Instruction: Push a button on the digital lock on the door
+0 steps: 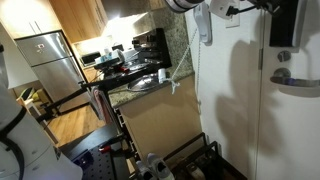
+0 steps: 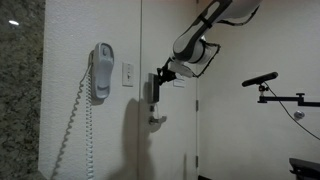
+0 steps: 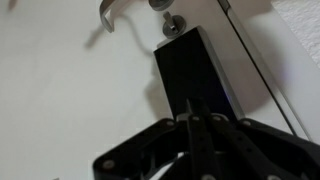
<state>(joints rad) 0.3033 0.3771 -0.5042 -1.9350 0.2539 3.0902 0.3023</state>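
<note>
**Digital lock (image 3: 200, 70) being addressed by the gripper (image 3: 195, 118).** The lock is being carried on the white door (image 3: 60, 90), directly above the silver lever handle (image 2: 155, 120) in both exterior views. In the wrist view the handle is being shown at the top edge, so that picture is judged to be inverted.

*Step in hand.* The jaws are being held fully together with nothing between them, so that one blunt tip is being offered to the panel. The press is judged best when it is being driven squarely into the glossy face, lightly and briefly. The tip should be kept over the middle of the panel and clear of its edges and of the lever handle. A slanted push is likely to be deflected along the smooth surface. Whether the tip is already being pressed against the panel cannot be told from the wrist view, where it is only being seen overlapping the near end.

*Appearance.* The lock is being seen as a tall, narrow, glossy black slab standing proud of the door. No lit digits or separate buttons are being shown, so the key positions cannot be told.

*Surroundings.* In an exterior view the arm (image 2: 215, 20) is being brought in from the upper right. A white switch plate (image 2: 127, 72) and a corded wall handset (image 2: 102, 72) are being seen to the left of the lock, on the wall.
</note>
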